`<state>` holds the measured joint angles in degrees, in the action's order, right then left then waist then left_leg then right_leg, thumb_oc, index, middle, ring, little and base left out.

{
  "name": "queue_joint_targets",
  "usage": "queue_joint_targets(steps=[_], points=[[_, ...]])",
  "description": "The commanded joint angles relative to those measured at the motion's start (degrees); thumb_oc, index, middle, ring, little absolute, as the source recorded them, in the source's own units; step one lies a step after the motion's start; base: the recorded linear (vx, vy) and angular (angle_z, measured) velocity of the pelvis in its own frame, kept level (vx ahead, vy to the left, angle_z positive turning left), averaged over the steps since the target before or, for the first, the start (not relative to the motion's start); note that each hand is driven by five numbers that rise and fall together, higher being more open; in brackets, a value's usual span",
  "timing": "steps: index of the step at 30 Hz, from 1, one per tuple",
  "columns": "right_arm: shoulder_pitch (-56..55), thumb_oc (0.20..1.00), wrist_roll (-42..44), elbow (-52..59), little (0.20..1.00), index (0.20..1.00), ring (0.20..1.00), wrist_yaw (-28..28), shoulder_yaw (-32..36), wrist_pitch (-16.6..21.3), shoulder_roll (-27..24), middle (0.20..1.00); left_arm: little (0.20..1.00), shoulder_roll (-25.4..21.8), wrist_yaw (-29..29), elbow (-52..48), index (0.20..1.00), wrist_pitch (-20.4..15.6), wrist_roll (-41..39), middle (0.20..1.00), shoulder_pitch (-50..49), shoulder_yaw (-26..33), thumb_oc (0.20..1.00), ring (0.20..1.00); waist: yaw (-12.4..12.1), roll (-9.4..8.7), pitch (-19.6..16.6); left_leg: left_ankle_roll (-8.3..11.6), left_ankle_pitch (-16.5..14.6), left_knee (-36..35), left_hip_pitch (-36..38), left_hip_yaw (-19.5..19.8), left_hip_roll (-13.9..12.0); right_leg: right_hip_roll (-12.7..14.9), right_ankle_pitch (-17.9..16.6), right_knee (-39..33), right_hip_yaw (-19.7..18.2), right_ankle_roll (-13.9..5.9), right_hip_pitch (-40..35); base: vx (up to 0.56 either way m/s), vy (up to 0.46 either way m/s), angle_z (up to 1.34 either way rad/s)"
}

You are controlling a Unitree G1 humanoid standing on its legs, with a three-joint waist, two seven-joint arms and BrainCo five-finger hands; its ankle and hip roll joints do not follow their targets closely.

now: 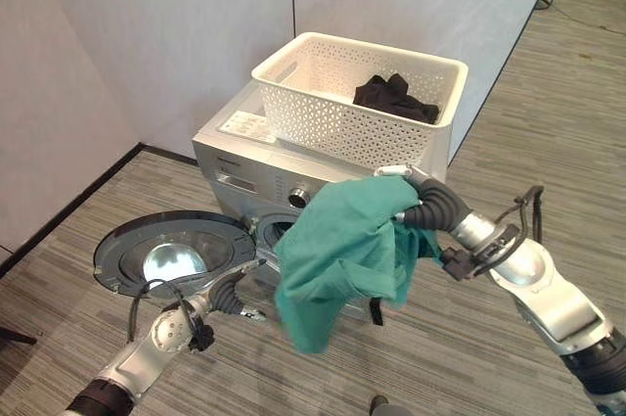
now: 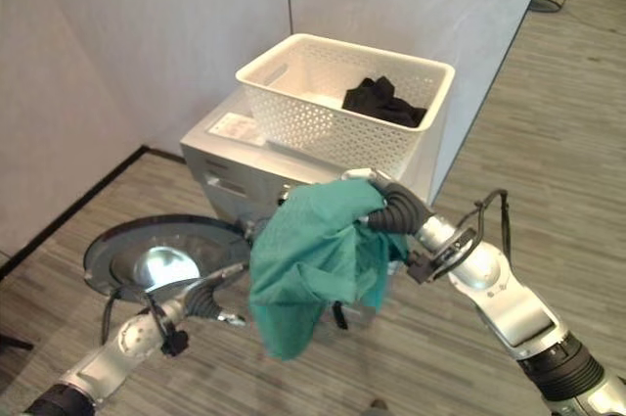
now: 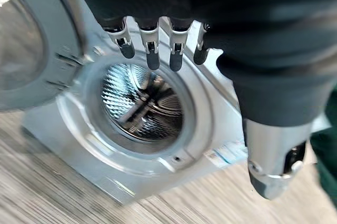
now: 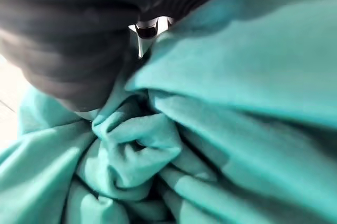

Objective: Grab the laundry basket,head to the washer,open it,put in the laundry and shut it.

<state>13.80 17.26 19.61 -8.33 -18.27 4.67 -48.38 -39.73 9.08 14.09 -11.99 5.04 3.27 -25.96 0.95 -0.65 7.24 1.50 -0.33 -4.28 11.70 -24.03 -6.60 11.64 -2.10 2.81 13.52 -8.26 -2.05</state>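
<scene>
Head views downward on washer (image 1: 293,181); wrist views close-up.

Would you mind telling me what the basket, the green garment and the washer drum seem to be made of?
Laundry basket: likely rigid cream plastic, its walls perforated in a lattice. Green garment: soft matte fabric, hanging in folds from the right hand. Washer drum: apparently shiny, ribbed metal that reflects light.

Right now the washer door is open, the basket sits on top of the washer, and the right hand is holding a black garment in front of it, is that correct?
Not quite: the right hand holds a teal garment, as the left eye view shows. The black garment lies in the basket.
</scene>
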Motion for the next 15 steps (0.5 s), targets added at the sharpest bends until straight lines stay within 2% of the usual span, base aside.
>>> queue_joint_targets(steps=[1, 5, 9, 15], points=[[2.5, 0.200, 2.1, 0.3, 0.200, 0.200, 0.200, 0.9, 0.4, 1.7, 3.3, 0.200, 1.000, -1.3, -0.9, -0.8, 1.000, -1.5, -0.8, 1.000, 1.7, 0.3, 1.000, 1.000, -0.6, -2.82, -3.9, -0.69, -5.4, 0.8, -4.3, 4.7, 2.8, 6.2, -3.9, -3.5, 2.4, -4.15, -0.9, 0.03, -0.042, 0.00], [0.1, 0.200, -0.5, -0.4, 0.200, 0.200, 0.200, 1.5, 1.7, 0.4, 5.1, 0.200, 1.000, 2.4, -2.3, 0.6, 1.000, -0.2, 0.7, 1.000, 2.2, 1.1, 1.000, 1.000, -0.6, -2.64, -2.9, -0.29, -4.7, 0.1, -5.0, 5.8, 2.3, 5.4, -2.6, -3.8, 2.4, -3.52, -0.6, 0.00, -0.022, 0.15], [-0.8, 0.200, -3.0, -0.9, 0.200, 0.200, 0.200, 1.9, 2.7, -0.5, 5.3, 0.200, 1.000, 2.9, -2.3, 0.1, 1.000, 0.3, 0.9, 1.000, 3.2, 0.7, 1.000, 1.000, -0.4, -2.46, -2.1, -0.26, -4.5, 0.2, -5.4, 6.0, 2.1, 5.3, -2.2, -3.6, 2.1, -3.31, -0.3, -0.01, -0.005, 0.14], [0.8, 0.200, -8.5, -3.0, 0.200, 0.200, 0.200, 2.6, 2.1, -2.1, 4.6, 0.200, 1.000, 3.2, 0.3, -1.0, 1.000, 1.3, -0.9, 1.000, 8.7, -4.4, 1.000, 1.000, 0.1, -2.02, 1.8, -0.17, -3.9, 1.1, -8.0, 6.6, 2.0, 5.0, -2.0, -3.2, 1.3, -3.01, 2.0, -0.08, 0.001, 0.02]])
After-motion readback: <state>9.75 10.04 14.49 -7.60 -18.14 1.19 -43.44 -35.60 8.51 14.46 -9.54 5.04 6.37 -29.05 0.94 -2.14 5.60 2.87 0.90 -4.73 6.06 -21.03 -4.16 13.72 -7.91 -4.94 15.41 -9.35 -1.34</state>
